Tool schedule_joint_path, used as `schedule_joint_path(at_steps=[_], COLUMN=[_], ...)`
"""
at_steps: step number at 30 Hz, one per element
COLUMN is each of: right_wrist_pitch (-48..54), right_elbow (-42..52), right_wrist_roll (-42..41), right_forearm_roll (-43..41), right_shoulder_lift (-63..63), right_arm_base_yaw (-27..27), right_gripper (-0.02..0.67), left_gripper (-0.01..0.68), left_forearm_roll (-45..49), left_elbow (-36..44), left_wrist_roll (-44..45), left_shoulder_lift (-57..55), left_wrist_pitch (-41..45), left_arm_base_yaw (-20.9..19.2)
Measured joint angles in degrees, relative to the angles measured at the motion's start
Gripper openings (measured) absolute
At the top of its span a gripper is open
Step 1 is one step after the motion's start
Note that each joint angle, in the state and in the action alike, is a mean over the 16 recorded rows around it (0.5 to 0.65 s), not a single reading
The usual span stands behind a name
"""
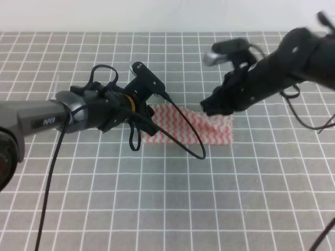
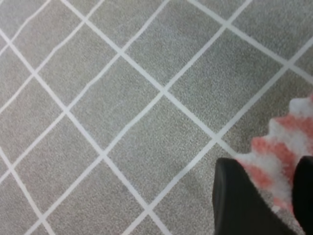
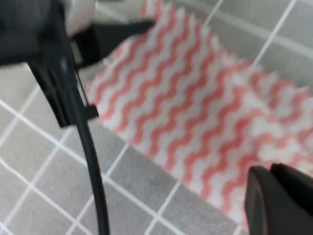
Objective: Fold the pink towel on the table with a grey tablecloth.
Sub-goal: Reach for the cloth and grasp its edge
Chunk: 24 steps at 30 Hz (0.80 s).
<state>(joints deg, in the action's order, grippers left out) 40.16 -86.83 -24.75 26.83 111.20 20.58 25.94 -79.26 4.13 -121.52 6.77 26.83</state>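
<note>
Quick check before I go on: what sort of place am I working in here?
Most likely a lab test bench, not a home: a table covered in grey cloth printed with a white grid, two black robot arms over it, and only a pink towel laid out.

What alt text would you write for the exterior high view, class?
Two black robot arms meet over a pink towel with zigzag stripes, lying on a grey gridded tablecloth. The left gripper is at its left edge, the right gripper near its far right corner.

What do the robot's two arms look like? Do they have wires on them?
Yes. The left arm is dark grey with small white lettering, an orange ring near its wrist, and looping black cables. The right arm is black, with a silver-grey part on top.
</note>
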Motion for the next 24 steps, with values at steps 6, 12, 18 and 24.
schedule_joint_path(at_steps=[6, 12, 18, 24], right_wrist_pitch=[-0.8, -5.3, -9.8, -9.3], right_elbow=[0.0, 0.0, -0.1, -1.5], right_wrist_roll=[-3.5, -2.2, 0.9, 5.0], right_forearm_roll=[1.3, -3.8, -10.8, -15.3], right_shoulder_lift=[3.3, 5.3, 6.0, 6.2], right_arm_base_yaw=[1.6, 2.1, 1.7, 0.5], right_gripper=[-0.012, -0.015, -0.015, -0.002], left_gripper=[0.250, 0.250, 0.249, 0.250], left_forearm_roll=[0.0, 0.0, 0.0, -0.2], left_elbow=[0.0, 0.0, 0.0, 0.1], left_wrist_roll=[0.0, 0.0, 0.0, -0.3], left_shoulder_lift=[0.0, 0.0, 0.2, 2.4], left_wrist_pitch=[0.4, 0.9, 1.5, 2.7], left_arm_base_yaw=[0.0, 0.0, 0.0, 0.0])
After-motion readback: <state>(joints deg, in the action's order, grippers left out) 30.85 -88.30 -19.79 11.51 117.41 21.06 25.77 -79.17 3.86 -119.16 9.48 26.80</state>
